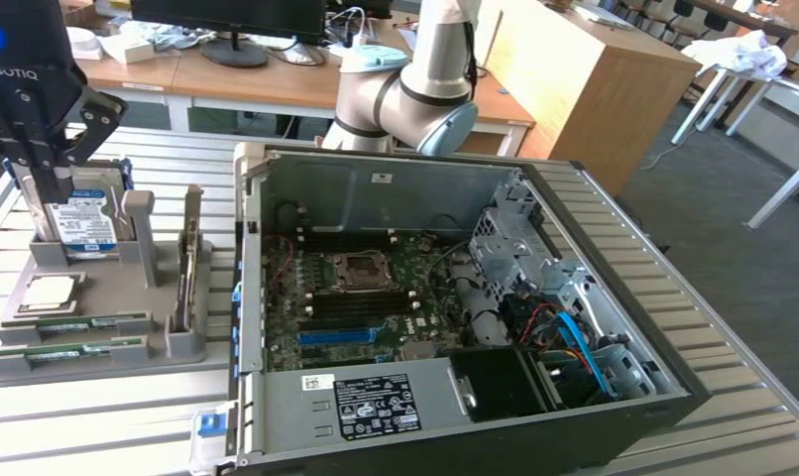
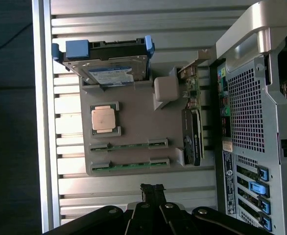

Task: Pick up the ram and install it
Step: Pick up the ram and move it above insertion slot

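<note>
Closest to me, two matching sticks stand on edge in the grey tray's (image 1: pixel 109 365) front slots. Each is a long, narrow green board. The nearer ram (image 1: pixel 69 349) (image 2: pixel 129 165) sits along the tray's outer edge, and the second ram (image 1: pixel 75 321) (image 2: pixel 129 145) lies just behind it, parallel. Neither is being touched. Just behind them, the square silver CPU (image 1: pixel 50 291) lies flat in its own pocket. Behind that, the hard drive (image 1: pixel 82 223) with its blue-and-white label stands on edge.

The claw (image 1: pixel 40 159) (image 2: pixel 152 188) hangs over the tray's front, well above the sticks, with its fingers pinched together and nothing between them.

A graphics card (image 1: pixel 188 268) stands upright at the tray's side, between the sticks and the open computer case (image 1: pixel 373 188). Inside the case, the motherboard (image 1: pixel 360 297) lies exposed. Beyond the case rises the arm's grey base joint (image 1: pixel 419 94).
</note>
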`<state>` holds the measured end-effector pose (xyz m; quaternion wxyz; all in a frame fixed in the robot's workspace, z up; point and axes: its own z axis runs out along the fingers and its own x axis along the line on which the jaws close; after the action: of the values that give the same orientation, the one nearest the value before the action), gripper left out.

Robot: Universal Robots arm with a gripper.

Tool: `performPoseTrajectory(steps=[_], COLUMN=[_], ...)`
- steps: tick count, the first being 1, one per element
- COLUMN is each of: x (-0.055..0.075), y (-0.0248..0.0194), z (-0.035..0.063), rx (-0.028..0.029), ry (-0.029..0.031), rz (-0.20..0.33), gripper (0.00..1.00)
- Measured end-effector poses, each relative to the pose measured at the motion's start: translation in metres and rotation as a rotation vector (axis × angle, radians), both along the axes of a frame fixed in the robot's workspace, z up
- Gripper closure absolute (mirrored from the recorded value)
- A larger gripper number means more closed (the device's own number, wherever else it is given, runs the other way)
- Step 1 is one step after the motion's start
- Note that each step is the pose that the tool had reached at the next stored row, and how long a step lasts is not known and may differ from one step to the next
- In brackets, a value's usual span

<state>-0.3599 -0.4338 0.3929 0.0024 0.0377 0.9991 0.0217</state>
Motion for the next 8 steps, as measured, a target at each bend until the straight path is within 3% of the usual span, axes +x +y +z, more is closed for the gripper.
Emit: performPoseTrajectory(steps=[8], x=[0.0000], y=[0.0000], z=[0.0000], rx=[0.0000], ry=[0.0000], rz=[0.000], gripper=[0.90])
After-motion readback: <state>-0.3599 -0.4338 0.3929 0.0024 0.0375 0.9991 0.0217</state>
